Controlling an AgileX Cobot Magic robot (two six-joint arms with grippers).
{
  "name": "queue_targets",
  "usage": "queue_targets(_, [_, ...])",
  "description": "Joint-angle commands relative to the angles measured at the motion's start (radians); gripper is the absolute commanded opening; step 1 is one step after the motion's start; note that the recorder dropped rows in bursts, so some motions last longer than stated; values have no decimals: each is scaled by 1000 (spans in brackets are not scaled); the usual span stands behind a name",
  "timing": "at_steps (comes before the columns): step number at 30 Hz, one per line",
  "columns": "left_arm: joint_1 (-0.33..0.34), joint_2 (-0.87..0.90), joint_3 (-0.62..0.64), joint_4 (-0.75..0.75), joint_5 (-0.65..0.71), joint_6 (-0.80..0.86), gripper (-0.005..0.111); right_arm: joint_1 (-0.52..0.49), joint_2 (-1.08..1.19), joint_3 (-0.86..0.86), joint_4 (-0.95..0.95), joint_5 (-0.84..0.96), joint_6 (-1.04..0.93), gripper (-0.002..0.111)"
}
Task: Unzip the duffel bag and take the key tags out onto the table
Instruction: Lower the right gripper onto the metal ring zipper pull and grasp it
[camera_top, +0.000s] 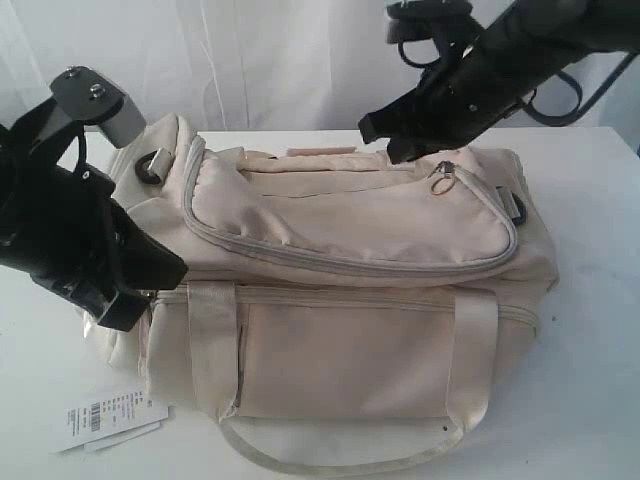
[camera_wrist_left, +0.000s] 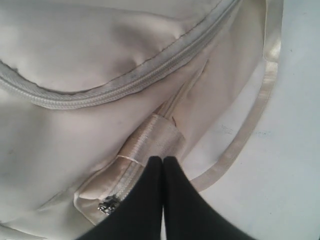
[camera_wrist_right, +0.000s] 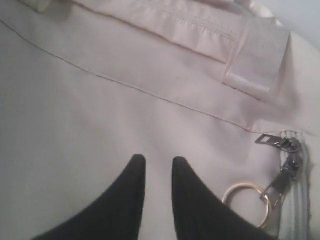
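The cream duffel bag (camera_top: 350, 300) lies on the white table (camera_top: 590, 380) with its curved top zipper (camera_top: 330, 262) closed all round. The zipper's metal pulls (camera_wrist_right: 285, 145) carry a brass ring (camera_wrist_right: 246, 202) and lie at the bag's far right end (camera_top: 443, 175). My right gripper (camera_wrist_right: 155, 160) hovers open over the top fabric just beside that ring, with nothing between its fingers. My left gripper (camera_wrist_left: 162, 159) is shut, fingertips together over the webbing handle base (camera_wrist_left: 155, 137) at the bag's left front, near the front pocket's slider (camera_wrist_left: 107, 206). The key tags are hidden.
A white barcode label (camera_top: 105, 415) lies on the table at the bag's front left corner. The loose front handle (camera_top: 330, 455) loops onto the table near the front edge. A white curtain hangs behind the table.
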Motion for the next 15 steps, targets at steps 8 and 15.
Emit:
queue_targets(8, [-5,1,-6,-16,13,6,0,0,60,-28,-306,40,239,58])
queue_targets(15, [-5,1,-6,-16,11,6,0,0,66,-28,-327,61,257,58])
